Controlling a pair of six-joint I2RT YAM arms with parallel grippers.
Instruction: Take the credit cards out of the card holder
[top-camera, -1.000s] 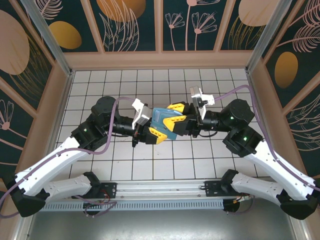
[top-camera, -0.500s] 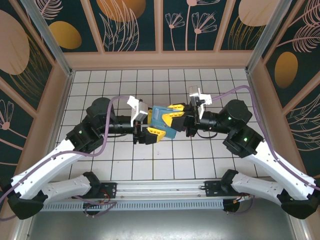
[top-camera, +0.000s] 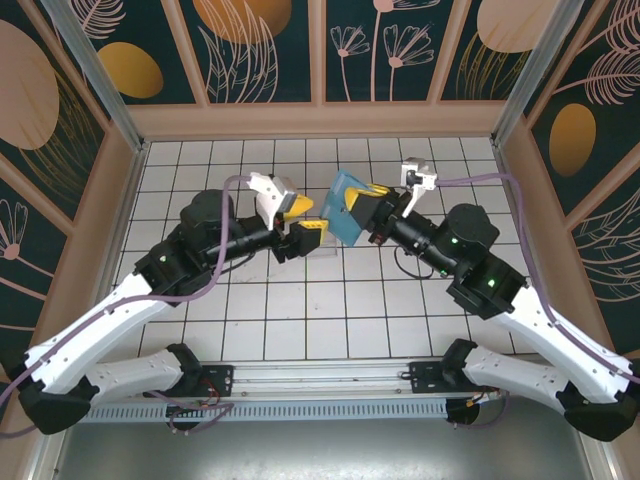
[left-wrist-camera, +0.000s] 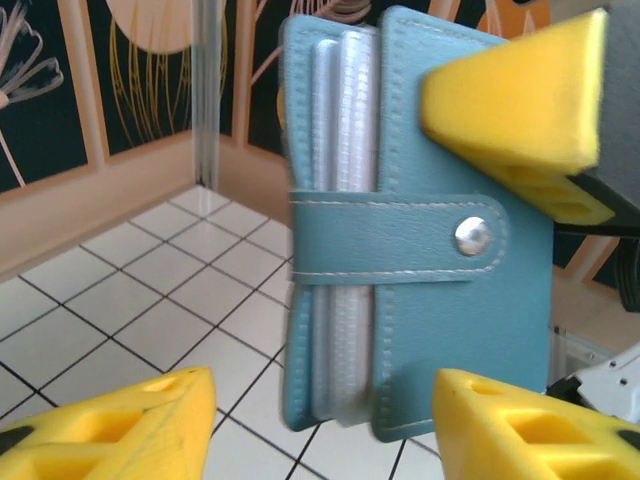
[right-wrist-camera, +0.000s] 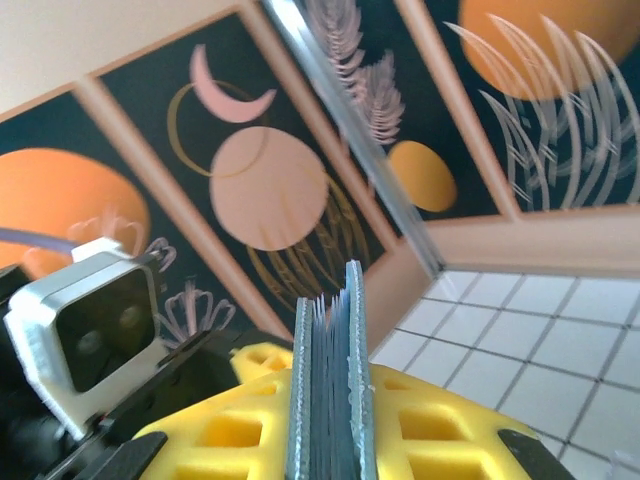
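- The right end effector (top-camera: 365, 212) is pinching the card holder (top-camera: 342, 207) between its fingers, one on each cover, and holding it on edge above the counter (top-camera: 300, 320).
- The strap (left-wrist-camera: 400, 235) is lying snapped shut across the covers.
- The left end effector (top-camera: 303, 220) is hovering spread, with the card holder just ahead of its fingertips and not touching them.

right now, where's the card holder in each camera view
top external: card holder upper centre, lifted off the table, clamped by the right gripper.
left wrist: card holder centre right, upright, strap across it.
right wrist: card holder bottom centre, edge-on between yellow fingers.
shared landmark: the white tiled table.
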